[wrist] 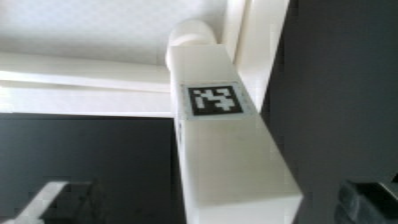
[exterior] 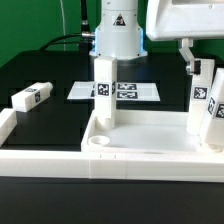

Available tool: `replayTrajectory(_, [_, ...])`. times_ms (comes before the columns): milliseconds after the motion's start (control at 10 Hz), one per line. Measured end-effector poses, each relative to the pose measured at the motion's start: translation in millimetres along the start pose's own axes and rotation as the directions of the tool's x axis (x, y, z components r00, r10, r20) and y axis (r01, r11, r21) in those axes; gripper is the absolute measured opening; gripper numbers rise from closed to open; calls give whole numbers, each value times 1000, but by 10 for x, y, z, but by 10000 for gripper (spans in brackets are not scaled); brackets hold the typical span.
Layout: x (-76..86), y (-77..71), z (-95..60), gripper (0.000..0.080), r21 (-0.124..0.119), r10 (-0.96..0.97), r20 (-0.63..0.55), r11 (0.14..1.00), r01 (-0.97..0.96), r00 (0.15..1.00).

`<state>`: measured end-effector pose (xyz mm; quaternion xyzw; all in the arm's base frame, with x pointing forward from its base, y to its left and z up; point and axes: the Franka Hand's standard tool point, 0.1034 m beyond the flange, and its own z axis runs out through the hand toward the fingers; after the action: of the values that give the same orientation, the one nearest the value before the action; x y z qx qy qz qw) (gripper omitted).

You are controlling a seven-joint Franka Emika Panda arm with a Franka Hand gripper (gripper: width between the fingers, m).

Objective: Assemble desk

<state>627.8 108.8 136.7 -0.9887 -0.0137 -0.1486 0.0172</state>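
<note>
Pincer: the white two-finger gripper (exterior: 192, 58) hangs in the upper right of the exterior view with its jaws spread wide and nothing held.
Fingertips: in the wrist view the dark fingertips (wrist: 64, 200) stand on either side of a tagged leg, apart from it as far as can be seen.
Desk top: the white plastic rectangular rimmed tabletop (exterior: 150, 148) lies across the lower part of the exterior view, rim upward, so its corner holes face the arm.
Right legs: 2 white square-section tagged legs (exterior: 203, 100) stand upright close together at the right edge, just under the gripper.
Centre leg: 1 more upright white leg (exterior: 105, 90) stands at the tabletop's far corner, centre of the frame.
Loose leg: the 4th white leg (exterior: 30, 98) lies on its side on the black table (exterior: 40, 70), middle left, apart from the tabletop.
Socket: a round corner socket (exterior: 97, 143), lower centre, looks empty and probably awaits the loose leg.
Marker board: the marker board (exterior: 82, 92) lies flat behind the centre leg.
Step, as judged: the open jaws straddle a right leg, probably to clamp and turn it home.
</note>
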Motion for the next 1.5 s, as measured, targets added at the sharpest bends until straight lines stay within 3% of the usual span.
replayTrajectory(100, [-55,-9,8,649,2,1,87,1000,-2,996])
replayTrajectory(400, [-4,39,80,649,-5,9,226,1000,-8,974])
replayTrajectory(1000, [-21,63,199,649,-16,22,228,1000,-19,973])
replayTrajectory(1200, [-25,64,202,389,-16,22,228,1000,-19,973])
replayTrajectory(1300, [-25,65,202,389,-16,22,228,1000,-19,973])
replayTrajectory(1400, [-25,65,203,288,-20,37,228,999,-34,973])
replayTrajectory(1500, [-25,65,203,288,-24,54,228,998,-50,972])
